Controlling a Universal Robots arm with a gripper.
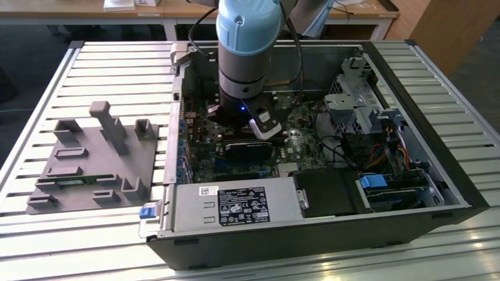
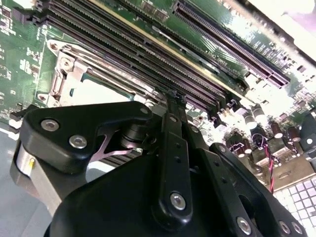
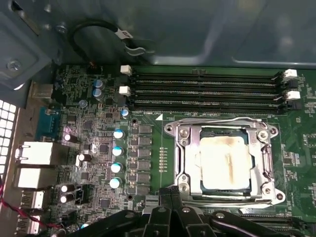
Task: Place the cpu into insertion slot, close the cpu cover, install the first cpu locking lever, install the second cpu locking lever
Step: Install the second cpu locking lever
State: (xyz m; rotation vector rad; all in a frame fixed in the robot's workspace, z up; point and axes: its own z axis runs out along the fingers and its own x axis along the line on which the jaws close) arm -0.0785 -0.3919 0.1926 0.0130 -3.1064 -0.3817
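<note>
cpu (image 3: 223, 163) in insertion slot (image 3: 185, 158)

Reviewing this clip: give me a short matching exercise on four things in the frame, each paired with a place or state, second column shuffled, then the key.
Things:
1. cpu
2. cpu cover
3. memory slots
4. grey fixture block

Places or states:
A. outside the computer case, on the slatted table, at the exterior view's left
B. lowered, framing the chip
C. long, dark, empty, running alongside the socket
D. seated in the insertion slot, its top smeared with pale residue

Pairs: 1-D, 2-B, 3-C, 4-A
</note>
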